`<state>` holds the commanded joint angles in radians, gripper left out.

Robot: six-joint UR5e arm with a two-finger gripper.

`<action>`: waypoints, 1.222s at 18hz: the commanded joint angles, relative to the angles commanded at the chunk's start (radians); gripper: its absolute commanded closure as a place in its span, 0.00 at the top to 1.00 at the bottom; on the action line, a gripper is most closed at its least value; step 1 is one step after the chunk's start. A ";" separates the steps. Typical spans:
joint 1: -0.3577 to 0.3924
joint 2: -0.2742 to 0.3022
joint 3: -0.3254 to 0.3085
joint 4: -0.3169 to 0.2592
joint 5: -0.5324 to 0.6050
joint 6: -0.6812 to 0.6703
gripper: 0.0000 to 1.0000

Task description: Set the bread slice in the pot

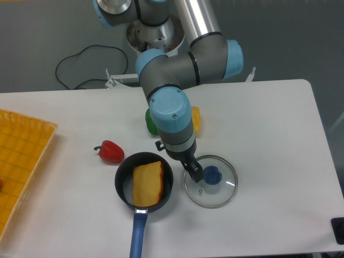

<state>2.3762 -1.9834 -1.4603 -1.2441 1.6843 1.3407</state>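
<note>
The bread slice (147, 184), flat and golden-yellow with a darker orange crust edge, lay inside the pot (123, 189), a black saucepan with a blue handle pointing toward the camera. The gripper (194, 173) hung over the glass lid (210, 188); its finger spacing could not be determined.

Golden-yellow bread slice (147, 184) in black pot (122, 185) — blue handle; red pepper (110, 151) at ten o'clock; orange grid-patterned tray (19, 156).

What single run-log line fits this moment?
bread: in pot | hand: over lid, near knob, grip unclear | peppers: on table
</note>
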 joint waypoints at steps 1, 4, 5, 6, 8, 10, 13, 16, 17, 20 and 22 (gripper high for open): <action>0.000 0.000 0.000 0.000 0.000 0.000 1.00; 0.000 0.002 0.000 0.005 -0.002 -0.009 1.00; 0.000 0.000 0.000 0.005 -0.002 -0.011 1.00; 0.000 -0.002 -0.005 0.006 0.000 -0.012 1.00; 0.000 -0.002 -0.027 0.009 0.005 -0.012 1.00; 0.006 -0.009 -0.029 0.060 0.009 -0.058 1.00; 0.026 -0.011 -0.054 0.071 0.008 -0.126 1.00; 0.026 -0.009 -0.058 0.071 0.009 -0.136 1.00; 0.028 -0.009 -0.060 0.071 0.006 -0.138 1.00; 0.028 -0.006 -0.063 0.071 0.000 -0.146 1.00; 0.028 -0.008 -0.063 0.071 0.000 -0.149 1.00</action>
<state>2.4037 -1.9911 -1.5232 -1.1735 1.6843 1.1919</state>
